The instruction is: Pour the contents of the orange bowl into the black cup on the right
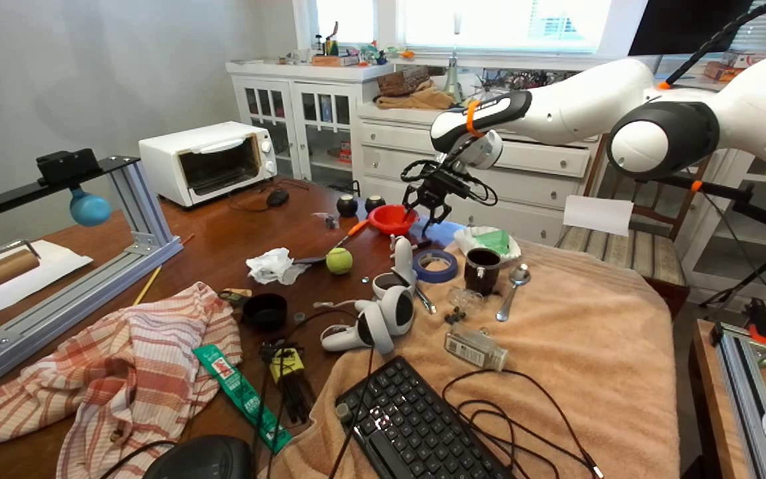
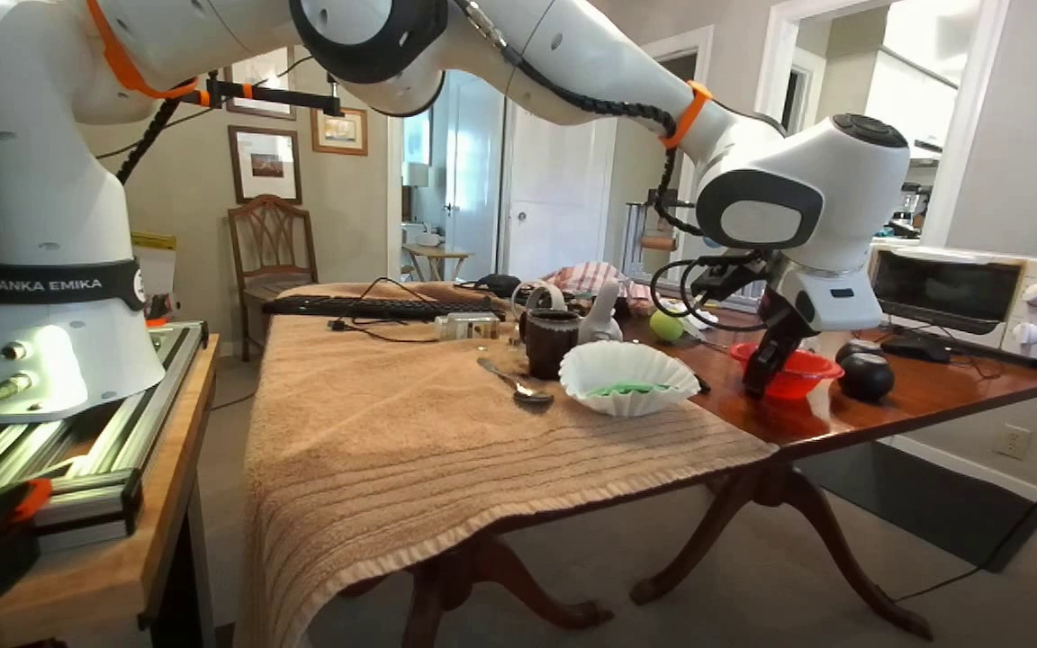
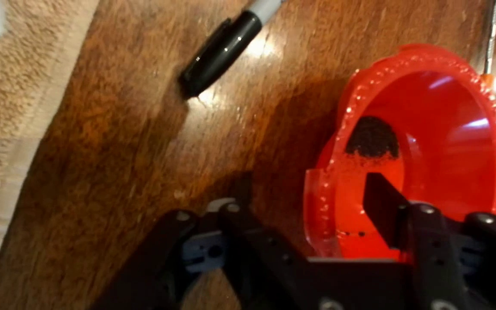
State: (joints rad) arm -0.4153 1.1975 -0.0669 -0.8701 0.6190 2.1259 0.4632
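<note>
The orange bowl [image 1: 391, 219] sits on the table in both exterior views [image 2: 805, 376], with dark granules on its floor in the wrist view [image 3: 450, 107]. My gripper [image 1: 415, 223] is open and low at the bowl. In the wrist view [image 3: 308, 187] one finger is inside the bowl and one outside, with the rim between them and not clamped. Two small black cups [image 1: 347, 205] stand close beside the bowl and also show in an exterior view [image 2: 867, 375]. I cannot make out a greenish top, so I cannot tell which is the black cup. Their insides are hidden.
A black marker [image 3: 226, 47] lies near the bowl. A white paper filter [image 2: 626, 378] with green contents, a dark mug [image 1: 483, 269], blue tape [image 1: 436, 266] and a spoon [image 1: 512, 293] lie nearer the towel. An orange-handled tool [image 1: 356, 228] and tennis ball [image 1: 340, 261] are beside the bowl.
</note>
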